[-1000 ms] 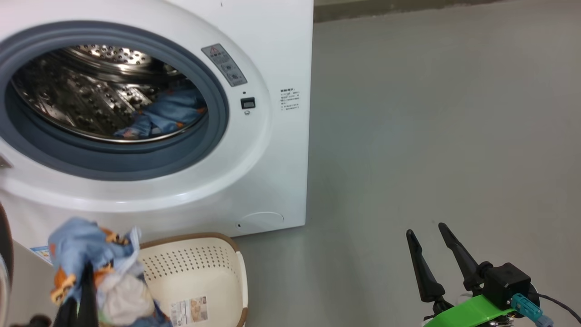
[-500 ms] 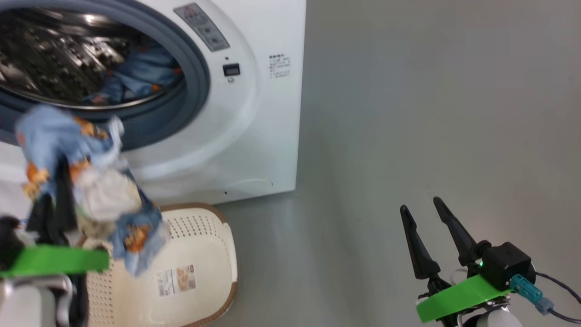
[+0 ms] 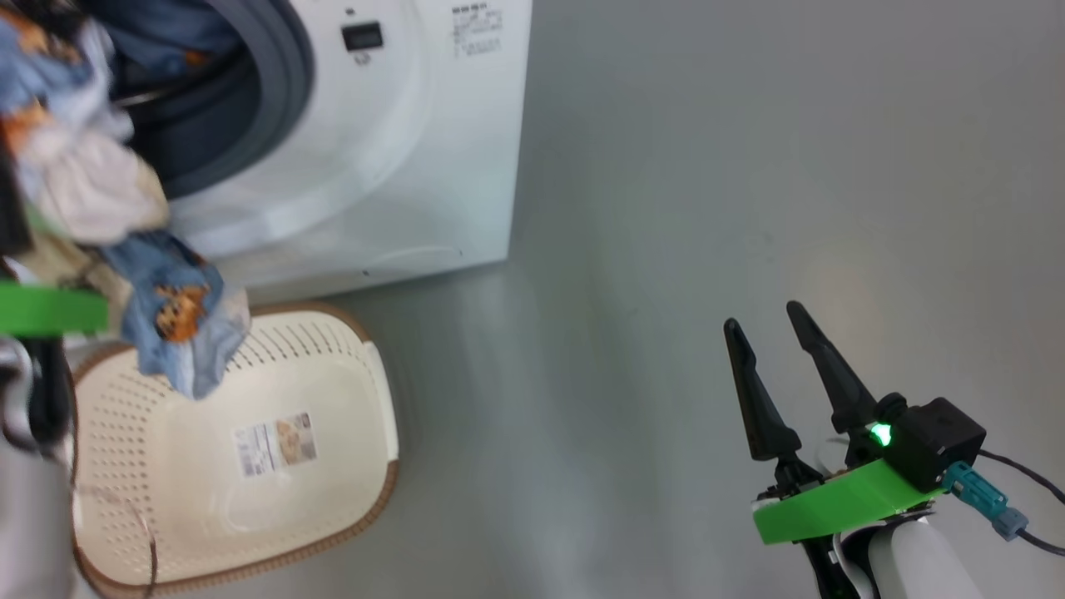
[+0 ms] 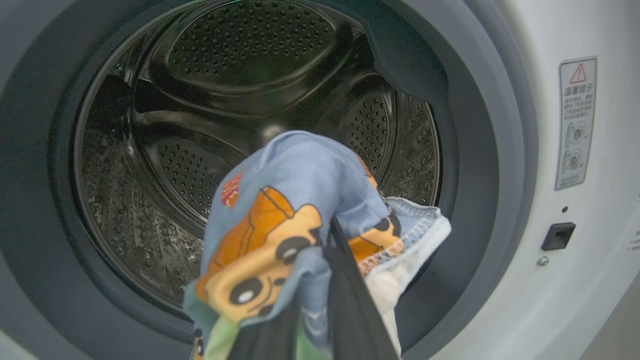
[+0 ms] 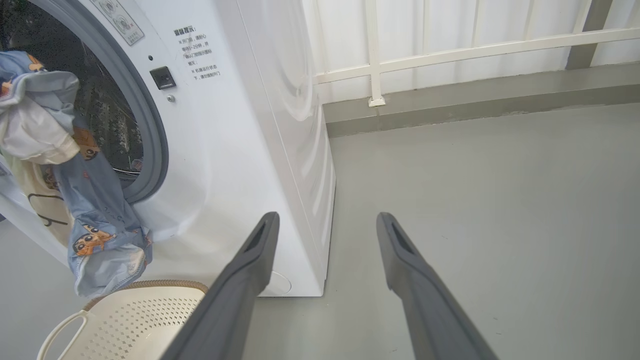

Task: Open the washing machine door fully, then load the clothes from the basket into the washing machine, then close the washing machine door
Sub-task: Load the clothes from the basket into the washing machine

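Though the head camera has swung down over the last second, the washing machine (image 5: 240,150) itself has not shifted: mouth open, grey gasket (image 4: 480,165) and steel drum (image 4: 250,75) exposed. 1 blue garment (image 3: 179,33) already lies inside.

Basket (image 3: 333,358) on the floor just in front of the machine. Its bottom is bare down to the label (image 3: 274,445), so I judge this to be the last load.

Clothes (image 4: 280,200): 1 second back the bundle hung low over the basket. It is now up at the drum's mouth, not yet past the gasket. 1 blue tail (image 5: 100,250) dangles toward the basket rim; touching or not, cannot tell.

Left gripper (image 4: 320,280): fingers pressed together on the bundle, cloth bunched over them.

Right gripper (image 3: 763,316): spread wide, empty, well off to the side over grey floor (image 3: 707,166).

Risk as I read it: the tail catching on the gasket lip on the push in. Closing the door remains.
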### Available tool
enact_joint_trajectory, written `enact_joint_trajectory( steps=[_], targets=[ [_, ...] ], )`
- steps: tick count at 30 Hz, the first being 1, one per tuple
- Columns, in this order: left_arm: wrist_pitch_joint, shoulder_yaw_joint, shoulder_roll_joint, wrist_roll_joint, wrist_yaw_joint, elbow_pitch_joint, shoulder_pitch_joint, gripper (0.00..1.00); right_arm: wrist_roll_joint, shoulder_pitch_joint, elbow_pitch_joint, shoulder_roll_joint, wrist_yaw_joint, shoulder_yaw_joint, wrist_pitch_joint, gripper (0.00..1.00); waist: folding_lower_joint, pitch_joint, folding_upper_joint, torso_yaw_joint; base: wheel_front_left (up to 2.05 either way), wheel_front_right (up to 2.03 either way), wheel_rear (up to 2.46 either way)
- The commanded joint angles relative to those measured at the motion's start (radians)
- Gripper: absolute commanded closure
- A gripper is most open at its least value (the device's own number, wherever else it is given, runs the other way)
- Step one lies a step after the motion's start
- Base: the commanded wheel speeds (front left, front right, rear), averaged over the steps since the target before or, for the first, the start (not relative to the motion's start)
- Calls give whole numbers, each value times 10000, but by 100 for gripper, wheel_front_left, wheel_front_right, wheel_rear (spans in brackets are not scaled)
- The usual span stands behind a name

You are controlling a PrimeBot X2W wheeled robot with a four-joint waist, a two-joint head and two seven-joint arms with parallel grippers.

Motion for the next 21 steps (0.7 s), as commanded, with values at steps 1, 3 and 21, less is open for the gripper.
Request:
enact_joint_trajectory(
  steps=[1,3,21],
  targets=[
    [-80,220,553,-56,-28,-125,-590,100,63,-165,-324,-3,62,250,-48,0,0,870,-1,-311,0,0,0],
    [-80,-106,816,-268,-31,418,-1476,100,97,-291,-425,-3,62,290,-48,0,0,1390,-1,-364,0,0,0],
    [1156,-2197,2159,-1334,-34,3860,-5990,100,235,-870,-670,-3,62,681,-48,0,0,3441,-1,-496,0,0,0]
  ],
)
